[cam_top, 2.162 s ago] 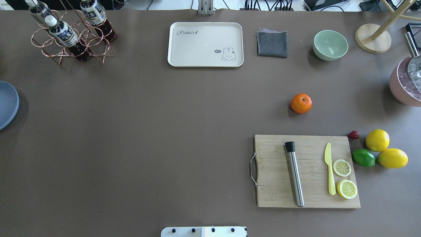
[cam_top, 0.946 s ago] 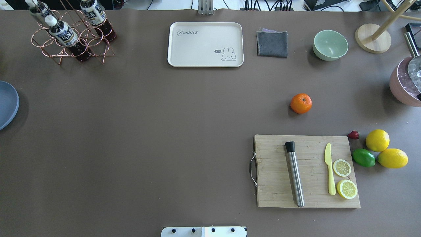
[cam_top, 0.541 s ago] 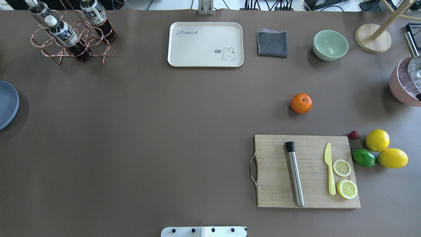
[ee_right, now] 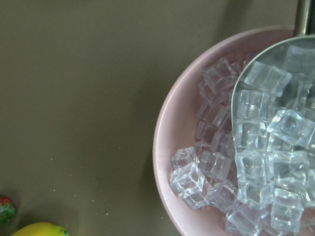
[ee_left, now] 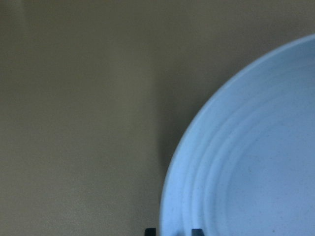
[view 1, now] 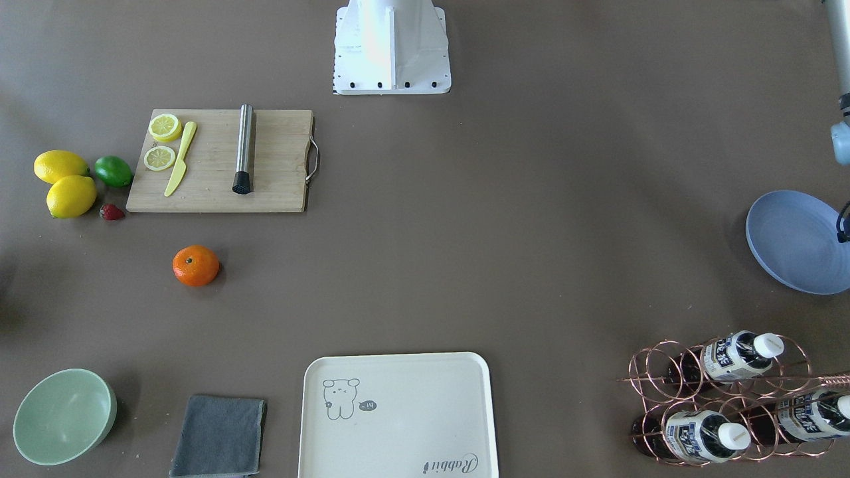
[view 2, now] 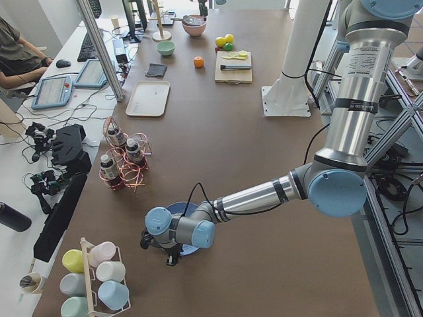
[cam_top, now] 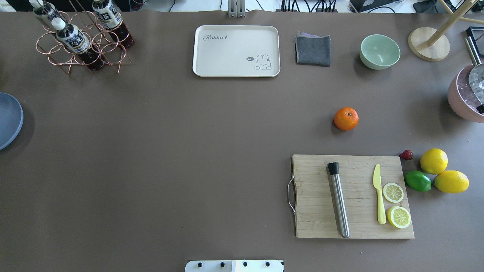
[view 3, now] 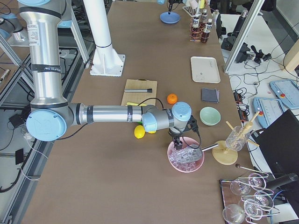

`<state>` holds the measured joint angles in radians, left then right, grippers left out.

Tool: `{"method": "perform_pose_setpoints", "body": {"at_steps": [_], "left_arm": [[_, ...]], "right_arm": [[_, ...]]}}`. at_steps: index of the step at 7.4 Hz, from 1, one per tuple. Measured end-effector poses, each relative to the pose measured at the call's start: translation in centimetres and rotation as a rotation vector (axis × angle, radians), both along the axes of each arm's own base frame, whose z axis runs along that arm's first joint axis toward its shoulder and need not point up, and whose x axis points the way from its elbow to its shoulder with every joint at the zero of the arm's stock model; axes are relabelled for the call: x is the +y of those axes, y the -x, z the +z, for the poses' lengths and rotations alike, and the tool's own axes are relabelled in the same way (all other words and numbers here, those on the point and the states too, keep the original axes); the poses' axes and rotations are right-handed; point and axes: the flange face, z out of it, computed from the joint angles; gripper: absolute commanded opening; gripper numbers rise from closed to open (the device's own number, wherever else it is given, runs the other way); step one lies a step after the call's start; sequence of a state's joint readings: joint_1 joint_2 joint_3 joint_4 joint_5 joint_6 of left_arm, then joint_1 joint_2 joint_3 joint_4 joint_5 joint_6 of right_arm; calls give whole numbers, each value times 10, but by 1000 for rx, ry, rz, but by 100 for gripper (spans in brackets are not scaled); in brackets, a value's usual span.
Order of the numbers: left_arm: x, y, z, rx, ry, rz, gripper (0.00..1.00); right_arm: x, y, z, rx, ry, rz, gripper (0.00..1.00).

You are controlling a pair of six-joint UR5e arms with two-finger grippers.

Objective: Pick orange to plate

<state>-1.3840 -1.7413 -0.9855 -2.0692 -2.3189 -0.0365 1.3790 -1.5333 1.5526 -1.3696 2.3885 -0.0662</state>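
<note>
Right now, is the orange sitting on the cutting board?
No, the orange lies clear of the cutting board, beyond the board's edge farthest from the robot, with a gap between them.

Open tabletop point(cam_top: 189, 151), orange point(cam_top: 346, 118) to plate point(cam_top: 9, 121) (cutting board point(cam_top: 314, 211) nearby).

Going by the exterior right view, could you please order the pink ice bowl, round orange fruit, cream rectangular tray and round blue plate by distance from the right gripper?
From the right gripper:
1. Pink ice bowl, directly beneath.
2. Round orange fruit, just beyond.
3. Cream rectangular tray, farther along.
4. Round blue plate, far end.
</note>
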Motion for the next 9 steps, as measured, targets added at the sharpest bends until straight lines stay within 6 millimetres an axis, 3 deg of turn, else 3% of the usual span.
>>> {"method": "perform_pose_setpoints", "body": {"at_steps": [1, 2, 4, 5, 6, 9], "left_arm": [[-10, -4, -16, 27, -3, -12, 0], [-21, -9, -44, 74, 7, -38, 0], [-35, -22, -125, 164, 76, -140, 0], [-33, -43, -171, 211, 123, -184, 0], [-23, -78, -222, 245, 169, -211, 0], [31, -211, -370, 273, 302, -294, 0]], "right_arm": [[-7, 5, -11, -14, 13, 20, 100], [-15, 16, -28, -37, 41, 46, 100], [-28, 59, -81, -78, 59, 61, 100], [-33, 91, -113, -96, 73, 66, 100], [-34, 127, -141, -108, 86, 71, 100], [-27, 240, -184, -100, 89, 114, 100]]}}
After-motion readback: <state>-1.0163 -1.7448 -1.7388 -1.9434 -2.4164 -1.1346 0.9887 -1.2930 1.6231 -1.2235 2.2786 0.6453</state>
